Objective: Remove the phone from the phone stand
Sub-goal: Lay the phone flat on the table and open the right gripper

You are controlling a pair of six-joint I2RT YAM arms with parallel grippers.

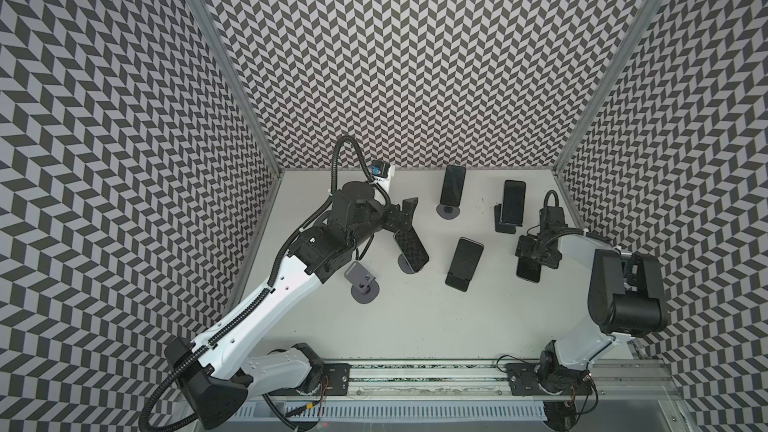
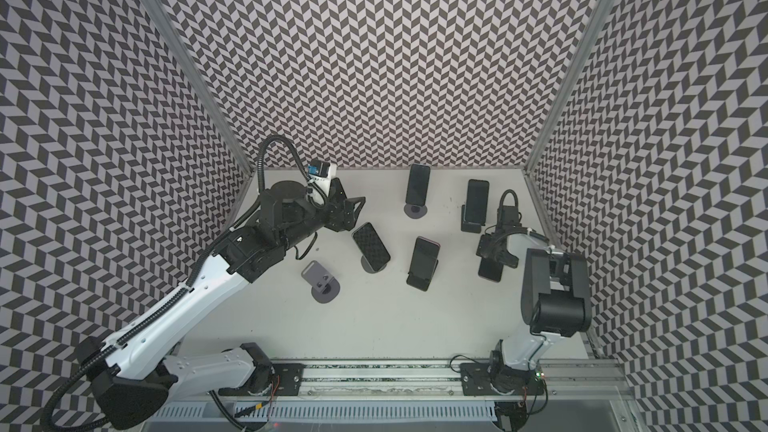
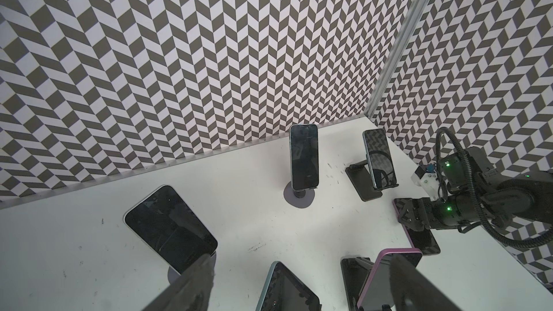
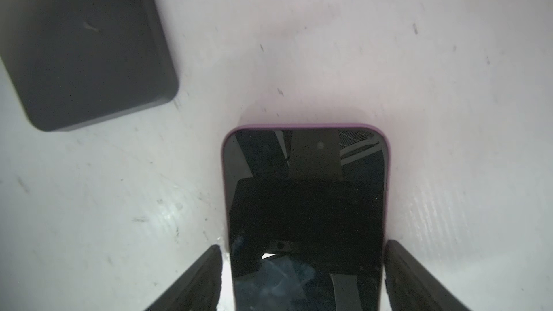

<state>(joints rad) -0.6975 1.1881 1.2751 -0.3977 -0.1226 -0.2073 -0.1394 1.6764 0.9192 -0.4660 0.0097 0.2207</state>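
A purple-cased phone (image 4: 305,192) lies flat on the white table, screen up. My right gripper (image 4: 303,246) is open, with one finger on each side of the phone and a thin gap at each edge. In a top view that gripper (image 1: 528,261) covers the phone's (image 1: 528,278) upper part. An empty grey phone stand (image 1: 360,282) sits left of centre. My left gripper (image 1: 405,220) hangs open above the table beside a phone on a round stand (image 1: 412,252). In the left wrist view a teal-edged phone (image 3: 287,291) shows below, between the spread fingers (image 3: 194,282).
Three more phones rest on stands: one on a round base (image 1: 453,187) at the back, one on a black stand (image 1: 513,201) right behind my right gripper, and a pink-edged one (image 1: 467,261) in the middle. Patterned walls close in three sides.
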